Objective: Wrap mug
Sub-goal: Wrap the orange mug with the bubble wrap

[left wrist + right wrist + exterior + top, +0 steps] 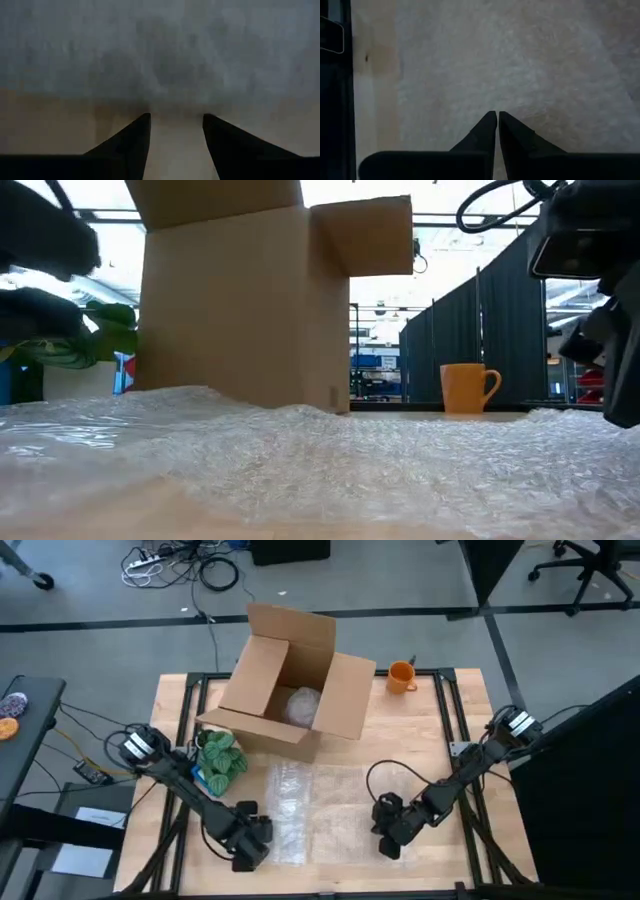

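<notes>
- Orange mug (401, 676) (glossy, handled) stands upright by the cardboard box (286, 680), well beyond my right pincer (497, 116).
- That pincer: pressed together, empty, over bubble wrap (322, 808).
- Left pincer (175, 119): parted, empty.

Place: I read it as a robotics lab or workshop.
Floor: grey, with loose cables (180, 565) and a power strip (143, 562).
Seating: office chair (580, 565).
Partitions: dark curtains (500, 330).
Bench: wooden table (470, 735).
</notes>
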Motion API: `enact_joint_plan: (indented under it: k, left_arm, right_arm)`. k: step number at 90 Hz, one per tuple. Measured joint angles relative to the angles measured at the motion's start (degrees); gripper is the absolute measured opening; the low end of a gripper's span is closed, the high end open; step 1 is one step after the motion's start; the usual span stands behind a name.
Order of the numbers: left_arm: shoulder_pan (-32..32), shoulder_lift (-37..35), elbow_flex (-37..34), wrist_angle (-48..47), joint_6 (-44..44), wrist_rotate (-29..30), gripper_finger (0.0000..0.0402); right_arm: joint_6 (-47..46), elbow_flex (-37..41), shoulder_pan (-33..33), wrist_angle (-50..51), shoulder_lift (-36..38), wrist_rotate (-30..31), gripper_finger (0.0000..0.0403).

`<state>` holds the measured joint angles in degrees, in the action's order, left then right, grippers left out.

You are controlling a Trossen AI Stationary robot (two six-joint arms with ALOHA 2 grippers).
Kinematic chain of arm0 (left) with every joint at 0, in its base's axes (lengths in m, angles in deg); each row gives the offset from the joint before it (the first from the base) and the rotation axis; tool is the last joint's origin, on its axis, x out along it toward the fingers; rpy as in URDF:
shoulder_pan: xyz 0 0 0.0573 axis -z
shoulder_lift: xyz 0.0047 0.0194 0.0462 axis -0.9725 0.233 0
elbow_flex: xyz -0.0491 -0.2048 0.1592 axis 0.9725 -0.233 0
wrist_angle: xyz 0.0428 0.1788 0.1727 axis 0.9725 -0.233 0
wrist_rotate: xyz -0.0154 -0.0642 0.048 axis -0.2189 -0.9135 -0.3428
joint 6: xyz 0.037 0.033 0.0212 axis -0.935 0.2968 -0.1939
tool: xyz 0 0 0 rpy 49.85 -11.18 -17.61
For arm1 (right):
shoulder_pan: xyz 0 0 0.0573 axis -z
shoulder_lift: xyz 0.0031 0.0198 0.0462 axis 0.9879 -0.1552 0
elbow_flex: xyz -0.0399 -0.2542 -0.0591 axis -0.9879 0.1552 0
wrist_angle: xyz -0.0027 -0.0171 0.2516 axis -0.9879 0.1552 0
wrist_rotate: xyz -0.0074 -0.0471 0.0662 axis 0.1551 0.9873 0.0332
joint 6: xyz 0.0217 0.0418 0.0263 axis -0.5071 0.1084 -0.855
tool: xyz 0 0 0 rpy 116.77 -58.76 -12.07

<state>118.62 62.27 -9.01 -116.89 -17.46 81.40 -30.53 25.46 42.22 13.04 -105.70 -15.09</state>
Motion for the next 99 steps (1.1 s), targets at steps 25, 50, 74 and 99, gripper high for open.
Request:
enact_joint_plan:
  k: [25,50,74,99]
  left_arm:
    - [0.2,-0.3,-1.7,2.2,1.1,2.4,0.0168]
    - [1.1,-0.3,-2.7,-1.1,4.4,2.3,0.0168]
    - [3.4,-0.3,-2.9,-6.4,15.7,-0.9,0.0168]
    - [6.4,-1.0,-1.4,-17.2,25.7,-6.6,0.0168]
  right_arm:
    - [0.8,0.0,0.0,-0.1,0.0,0.9,0.0000]
    - [-6.0,0.0,-2.9,9.6,0.0,-0.6,0.0000]
    - [-15.4,-0.4,-6.8,25.3,2.2,-15.0,0.0000]
    - [-25.9,0.1,-8.8,34.0,13.0,-21.3,0.0000]
